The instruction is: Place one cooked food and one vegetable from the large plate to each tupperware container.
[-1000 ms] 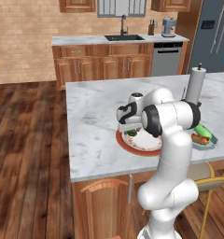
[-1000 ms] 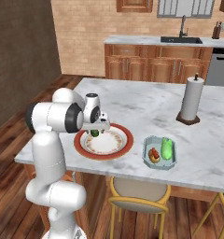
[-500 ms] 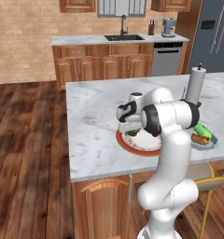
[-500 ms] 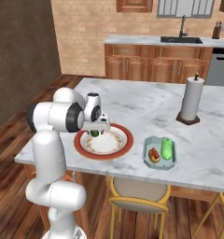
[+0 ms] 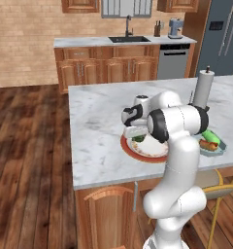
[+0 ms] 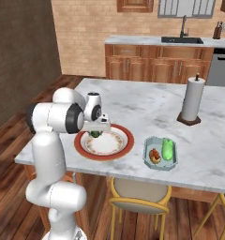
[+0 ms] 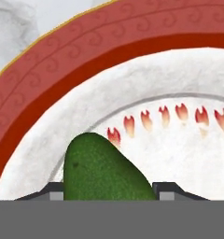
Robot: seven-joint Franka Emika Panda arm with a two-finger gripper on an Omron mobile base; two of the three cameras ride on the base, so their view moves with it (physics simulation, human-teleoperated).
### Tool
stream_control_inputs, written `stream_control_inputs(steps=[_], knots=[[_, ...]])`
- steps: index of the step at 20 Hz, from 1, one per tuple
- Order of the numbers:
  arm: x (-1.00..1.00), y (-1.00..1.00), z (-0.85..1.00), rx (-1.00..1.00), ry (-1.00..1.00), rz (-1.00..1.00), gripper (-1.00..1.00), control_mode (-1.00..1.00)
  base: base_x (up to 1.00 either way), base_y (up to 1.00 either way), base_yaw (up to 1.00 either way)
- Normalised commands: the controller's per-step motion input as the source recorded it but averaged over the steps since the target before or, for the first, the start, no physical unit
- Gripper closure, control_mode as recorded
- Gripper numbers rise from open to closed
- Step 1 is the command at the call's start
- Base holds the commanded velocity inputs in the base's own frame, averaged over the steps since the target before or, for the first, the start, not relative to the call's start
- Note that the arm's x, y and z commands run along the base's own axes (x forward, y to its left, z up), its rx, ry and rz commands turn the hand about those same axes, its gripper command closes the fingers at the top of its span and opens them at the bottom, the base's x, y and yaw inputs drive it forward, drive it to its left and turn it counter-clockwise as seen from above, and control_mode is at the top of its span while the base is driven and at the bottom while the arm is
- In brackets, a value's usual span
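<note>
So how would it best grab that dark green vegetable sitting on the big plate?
From straight above, with the end effector closing across the green vegetable's sides. It lies flat on the large plate, so only its top and flanks are open, and its rounded, tapering body fits between the fingers. The hand view shows a finger tip at each side of it.

arm (image 6: 53,117): bent forward, low | fingers (image 7: 52,189): pointing down, closed on something green
</note>
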Motion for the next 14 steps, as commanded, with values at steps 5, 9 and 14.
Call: stream_control_inputs(steps=[5, 9, 14], knots=[[-0.94, 0.00, 0.76, -0.05, -0.07, -0.01, 1.00, -1.00, 0.00, 0.00, 0.00], [-1.00, 0.00, 1.00, 0.00, -0.15, -0.02, 1.00, -1.00, 0.00, 0.00, 0.00], [-1.00, 0.00, 0.67, 0.07, -0.23, -0.10, 1.00, -1.00, 0.00, 0.00, 0.00]])
